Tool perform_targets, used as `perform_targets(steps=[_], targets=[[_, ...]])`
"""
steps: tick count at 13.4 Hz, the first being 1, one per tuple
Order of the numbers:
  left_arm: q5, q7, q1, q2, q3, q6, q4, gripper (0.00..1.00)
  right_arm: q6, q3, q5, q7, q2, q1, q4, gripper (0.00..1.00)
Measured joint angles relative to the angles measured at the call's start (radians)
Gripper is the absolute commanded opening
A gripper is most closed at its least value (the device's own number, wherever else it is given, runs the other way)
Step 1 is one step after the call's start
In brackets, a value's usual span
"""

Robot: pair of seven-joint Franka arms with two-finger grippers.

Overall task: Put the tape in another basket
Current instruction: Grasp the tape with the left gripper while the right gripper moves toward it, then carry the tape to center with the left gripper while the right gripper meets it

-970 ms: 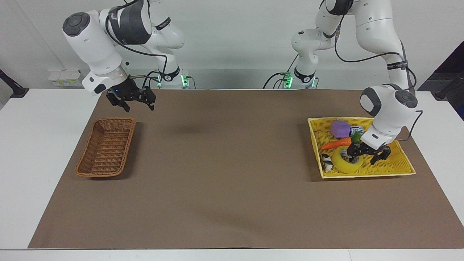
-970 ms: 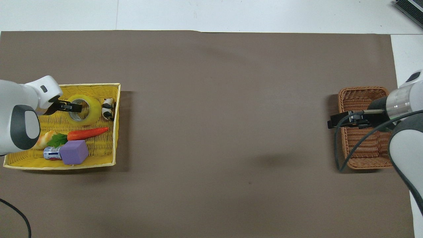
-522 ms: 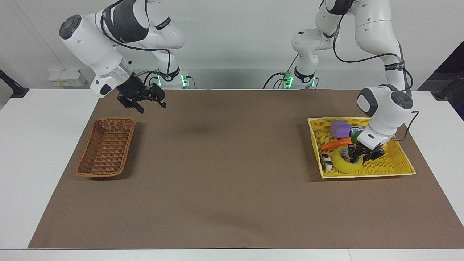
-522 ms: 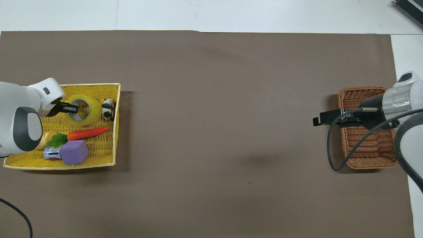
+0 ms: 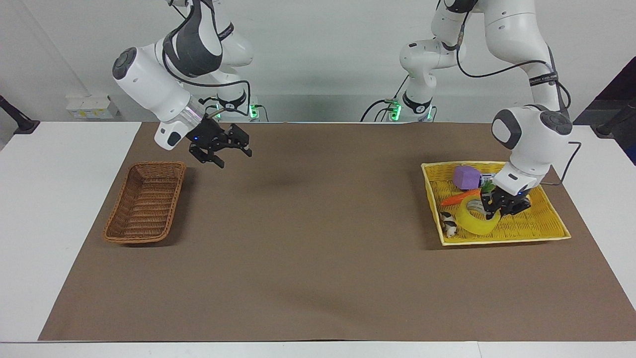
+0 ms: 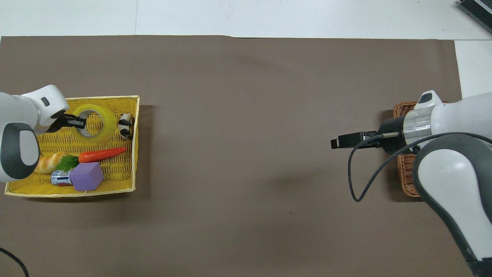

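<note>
The yellow tape roll (image 5: 472, 220) lies tilted in the yellow tray (image 5: 541, 226), beside a small cow toy. My left gripper (image 5: 495, 211) is shut on the roll's wall at the side toward the left arm's end, one finger inside the core. From overhead the tape (image 6: 100, 124) and the left gripper (image 6: 79, 122) sit in the tray's part farthest from the robots. The dark brown wicker basket (image 5: 146, 201) stands empty at the right arm's end. My right gripper (image 5: 232, 150) hangs open and empty over the mat beside that basket; overhead the right gripper (image 6: 339, 143) points toward the table's middle.
The tray (image 6: 115, 186) also holds an orange carrot (image 6: 102, 154), a purple cube (image 6: 86, 176), a cow toy (image 6: 125, 126), a croissant toy (image 6: 48, 162) and a small can (image 6: 59, 179). My right arm covers most of the brown basket (image 6: 403, 109) from overhead.
My left gripper has shut on the tape's wall and tipped the roll up a little. My right gripper has swung from over the brown basket toward the table's middle.
</note>
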Motion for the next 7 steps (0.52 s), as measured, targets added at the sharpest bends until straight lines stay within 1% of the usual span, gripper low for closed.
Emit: perform_targets(steps=[2,4,7], targets=[[-0.026,-0.019,-0.029,-0.039,-0.004,-0.034,0.0,0.0,0.074,0.0,0.042,0.003,0.002,0.041,-0.036,1.0],[-0.059,-0.079,-0.076,-0.063,-0.005,-0.049,0.0,0.0,0.152,0.0,0.067,0.027,0.014,0.084,-0.063,1.0],[-0.084,-0.218,-0.173,-0.067,-0.008,-0.049,-0.001,0.0,0.254,0.0,0.201,0.036,0.026,0.129,-0.085,1.0]])
